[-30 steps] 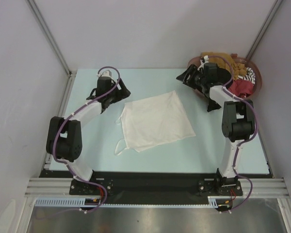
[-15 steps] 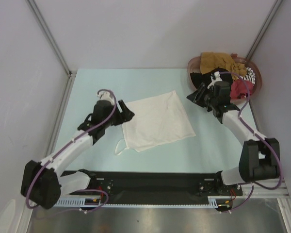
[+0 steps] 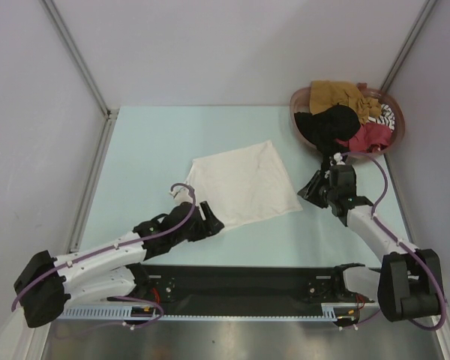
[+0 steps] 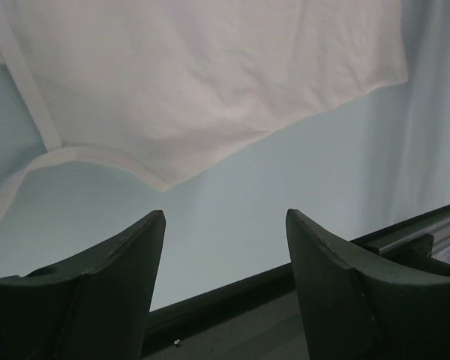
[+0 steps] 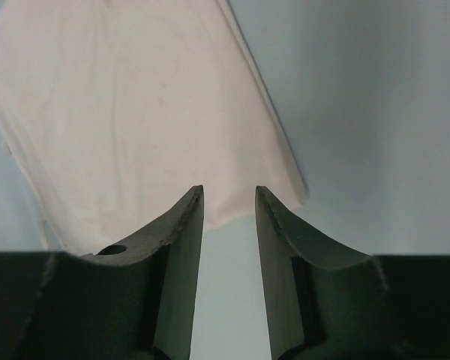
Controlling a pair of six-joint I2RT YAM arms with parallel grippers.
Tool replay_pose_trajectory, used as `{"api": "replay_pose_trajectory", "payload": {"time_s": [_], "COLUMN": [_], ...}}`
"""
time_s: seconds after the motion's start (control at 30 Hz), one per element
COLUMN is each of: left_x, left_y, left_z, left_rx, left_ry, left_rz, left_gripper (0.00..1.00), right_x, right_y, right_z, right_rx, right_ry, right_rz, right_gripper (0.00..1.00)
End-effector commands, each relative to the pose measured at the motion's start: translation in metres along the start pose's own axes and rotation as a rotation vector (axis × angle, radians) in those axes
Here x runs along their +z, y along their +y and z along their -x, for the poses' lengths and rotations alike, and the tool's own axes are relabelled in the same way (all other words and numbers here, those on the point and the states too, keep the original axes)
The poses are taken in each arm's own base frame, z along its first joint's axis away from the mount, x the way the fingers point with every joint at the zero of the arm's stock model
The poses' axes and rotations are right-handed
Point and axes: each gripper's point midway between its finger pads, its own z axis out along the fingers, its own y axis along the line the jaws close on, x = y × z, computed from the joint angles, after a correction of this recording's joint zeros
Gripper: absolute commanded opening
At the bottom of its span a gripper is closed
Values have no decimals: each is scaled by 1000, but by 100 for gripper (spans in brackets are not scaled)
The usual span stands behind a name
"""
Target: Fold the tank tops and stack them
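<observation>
A white tank top (image 3: 240, 184) lies spread flat in the middle of the table. My left gripper (image 3: 214, 223) hovers at its near-left corner, by the straps, jaws open and empty. In the left wrist view the white top (image 4: 195, 75) lies ahead of the left gripper (image 4: 225, 214). My right gripper (image 3: 309, 189) is at the top's near-right corner. In the right wrist view the right gripper (image 5: 229, 191) stands narrowly open with nothing between its fingers, its tips at the hem of the white top (image 5: 135, 112). More tank tops are piled in the basket: mustard-brown (image 3: 337, 91), black (image 3: 326, 124), red (image 3: 371, 136), striped (image 3: 387, 114).
The round reddish-brown basket (image 3: 294, 101) stands at the far right corner. A black rail (image 3: 240, 274) runs along the table's near edge, also seen in the left wrist view as the rail (image 4: 232, 292). Grey walls close in the far, left and right sides.
Both arms have swung toward the near edge. The left went from the white top's far-left corner to its near-left corner. The right left the basket for the near-right corner, jaws narrower.
</observation>
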Motion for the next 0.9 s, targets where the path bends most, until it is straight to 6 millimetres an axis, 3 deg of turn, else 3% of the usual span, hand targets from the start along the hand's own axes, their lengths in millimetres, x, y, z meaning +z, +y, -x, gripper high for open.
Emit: {"api": "replay_pose_trajectory", "payload": {"time_s": [0.0,0.1,0.23,0.4,0.67,0.8,0.87], "left_x": [4,5,3,5,6,2,0], "left_y": [18,26,32,40,50,59,62], "left_z": [-4,-7,-4,-7,-5,8,17], "left_rx": [-99,-147,-179,-220,-248,-247,-248], "left_ry": [-40,-46,-71,-73,-99,-139,-150], "left_rz": [76,91,121,157,195,236,240], "left_gripper": [72,73,75,76,79,79,79], "right_x": [-7,-9,-7,5,23,29,31], "right_y": [-17,-24,-33,-34,-29,-30,-31], "right_z": [-1,-14,-24,-38,-31,-32,-35], "right_rx": [36,92,157,234,265,263,259], "right_ry": [-65,-75,-108,-82,-98,-88,-81], "right_rz": [-82,-86,-114,-102,-89,-101,-110], "right_gripper": [39,54,39,42,45,40,31]}}
